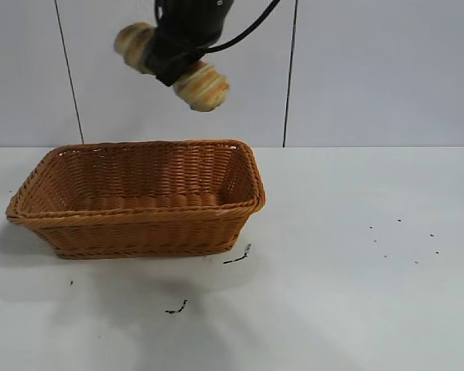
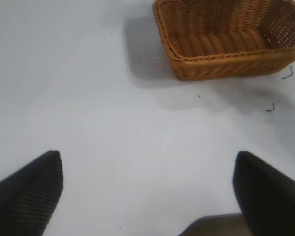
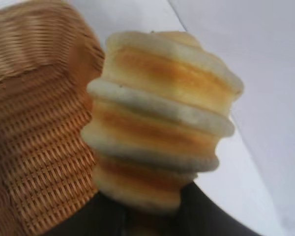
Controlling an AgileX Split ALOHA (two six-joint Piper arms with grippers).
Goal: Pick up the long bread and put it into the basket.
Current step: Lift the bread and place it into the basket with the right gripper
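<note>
The long bread, golden-tan with orange-brown stripes, is held high in the air, tilted, above the back part of the basket. My right gripper is shut on its middle, and both ends stick out. In the right wrist view the bread fills the middle, clamped by my gripper, with the wicker basket to the left of it. My left gripper is open and empty over bare table, with the basket farther off. The left gripper is out of the exterior view.
The basket stands empty on the white table, left of centre. Small dark scraps lie in front of it, and tiny specks dot the right side. A grey wall runs behind the table.
</note>
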